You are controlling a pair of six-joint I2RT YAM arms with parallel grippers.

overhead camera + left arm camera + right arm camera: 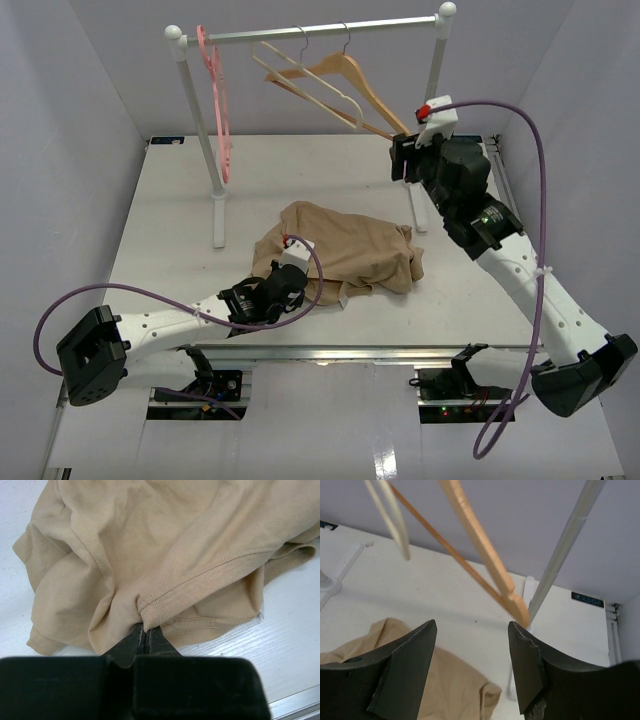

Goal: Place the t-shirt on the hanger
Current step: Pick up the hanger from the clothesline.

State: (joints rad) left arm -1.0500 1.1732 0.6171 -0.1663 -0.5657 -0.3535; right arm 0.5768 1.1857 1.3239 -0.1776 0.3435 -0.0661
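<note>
The tan t-shirt (345,248) lies crumpled on the white table, also in the left wrist view (165,555) and low in the right wrist view (445,685). My left gripper (287,281) is shut on the shirt's ribbed hem at its near edge (144,630). The light brown wooden hanger (355,88) hangs by its metal hook on the rail. My right gripper (398,160) is open and empty, raised just below the hanger's lower right end (520,614), not touching it.
The white clothes rack (310,33) stands at the back on two posts, the right post (430,90) close beside my right gripper. A pale cream hanger (310,88) and a pink plastic hanger (218,100) hang on the same rail.
</note>
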